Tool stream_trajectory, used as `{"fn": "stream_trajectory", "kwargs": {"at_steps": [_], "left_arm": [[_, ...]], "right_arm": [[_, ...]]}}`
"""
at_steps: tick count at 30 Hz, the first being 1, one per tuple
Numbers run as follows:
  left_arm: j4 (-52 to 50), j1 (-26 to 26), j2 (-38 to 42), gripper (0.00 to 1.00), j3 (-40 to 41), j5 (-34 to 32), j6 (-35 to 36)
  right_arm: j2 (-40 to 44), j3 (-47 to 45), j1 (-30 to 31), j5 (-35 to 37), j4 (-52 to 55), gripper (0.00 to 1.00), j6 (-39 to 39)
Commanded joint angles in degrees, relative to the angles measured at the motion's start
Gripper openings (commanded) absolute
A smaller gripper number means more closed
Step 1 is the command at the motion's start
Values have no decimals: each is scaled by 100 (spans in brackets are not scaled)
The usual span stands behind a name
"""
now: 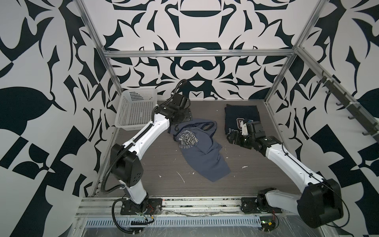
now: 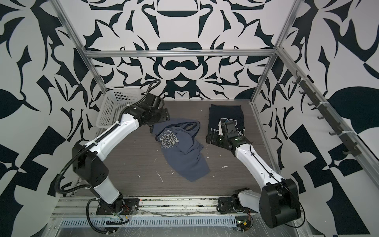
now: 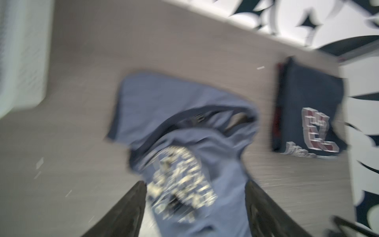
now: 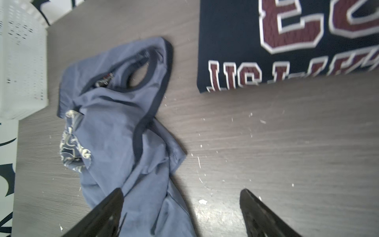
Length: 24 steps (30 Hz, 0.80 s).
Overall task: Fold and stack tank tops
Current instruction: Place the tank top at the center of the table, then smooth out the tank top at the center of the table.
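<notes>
The slate grey-blue tank top (image 1: 202,149) (image 2: 182,147) lies crumpled mid-table, white graphic up and dark-trimmed neck toward the back. The dark navy tank top (image 1: 242,112) (image 2: 225,112) lies folded at the back right, its maroon print showing (image 4: 229,41) (image 3: 307,92). My left gripper (image 1: 187,118) (image 2: 164,117) hovers by the grey-blue top's back-left corner. Its jaws stand wide apart over the cloth (image 3: 164,98) and hold nothing (image 3: 195,190); that view is blurred. My right gripper (image 1: 230,138) (image 2: 209,139) is open between the two tops (image 4: 181,197). One finger is over the grey-blue hem (image 4: 114,123), the other over bare table.
A white perforated basket (image 1: 135,108) (image 2: 114,108) (image 4: 20,61) stands at the back left, right behind the left arm. Aluminium frame posts (image 1: 111,67) edge the table. A rail of dark hooks (image 1: 348,106) runs along the right wall. White flecks dot the grey wood table (image 1: 164,164).
</notes>
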State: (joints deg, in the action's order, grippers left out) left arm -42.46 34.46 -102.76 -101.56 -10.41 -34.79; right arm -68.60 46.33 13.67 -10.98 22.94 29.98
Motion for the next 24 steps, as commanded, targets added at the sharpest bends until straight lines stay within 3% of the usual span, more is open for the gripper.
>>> {"fn": "stream_trajectory", "kwargs": {"at_steps": [1, 5, 11, 18, 24], "left_arm": [[-902, 326, -1144, 79, -1076, -20, 486], [-963, 623, -2482, 77, -2541, 63, 642], [-520, 759, -3853, 72, -3687, 207, 636], [182, 760, -4516, 67, -3788, 141, 501], [722, 755, -4740, 52, -3770, 248, 437]], "right_arm": [[360, -209, 46, 283, -208, 91, 280], [697, -477, 57, 410, -254, 90, 433], [1132, -828, 70, 479, -299, 89, 522], [1185, -1138, 74, 309, -442, 89, 561], [859, -1438, 365, 86, -747, 87, 702]]}}
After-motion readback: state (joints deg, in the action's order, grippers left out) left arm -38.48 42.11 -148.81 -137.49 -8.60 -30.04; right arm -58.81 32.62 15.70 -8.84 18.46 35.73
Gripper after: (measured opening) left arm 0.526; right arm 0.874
